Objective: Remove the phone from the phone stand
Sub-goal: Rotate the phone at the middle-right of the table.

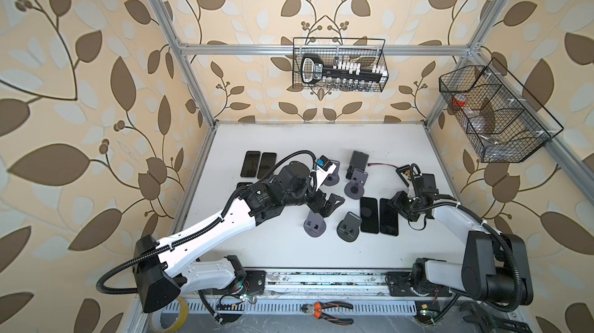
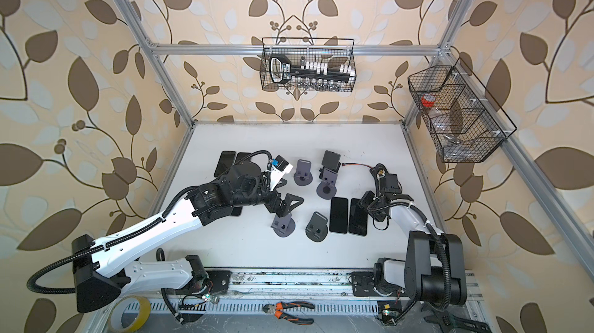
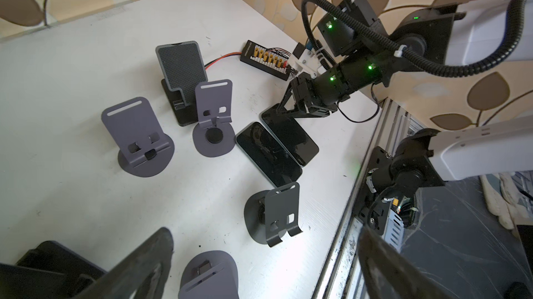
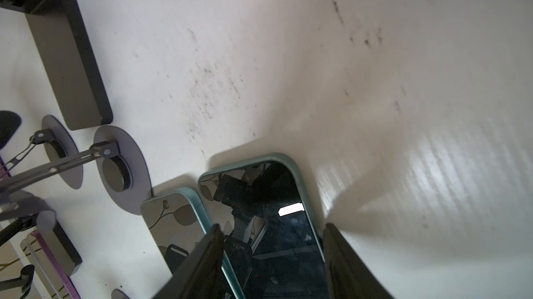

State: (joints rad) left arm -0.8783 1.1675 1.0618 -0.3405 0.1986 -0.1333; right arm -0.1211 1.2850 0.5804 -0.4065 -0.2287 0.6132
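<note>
Mirror-glossy phone (image 4: 274,214) screen — matt sheet-metal stand (image 3: 135,127), scuffed smooth table (image 4: 288,52).

In the right wrist view the phone (image 4: 259,188) runs off the picture's edge between the blurred fingers (image 4: 207,254) of the right gripper (image 4: 272,227), its near end unseen. The second phone (image 4: 173,219) beside it is cut off too. In the left wrist view the left gripper (image 3: 264,234) shows only as two blurred, cropped fingers (image 3: 144,263), with a stand (image 3: 207,274) between them cut by the edge. In a top view the left arm (image 1: 218,219) hides most of a covered phone (image 1: 243,184). The wall basket (image 1: 337,39) holds things too small to tell.
</note>
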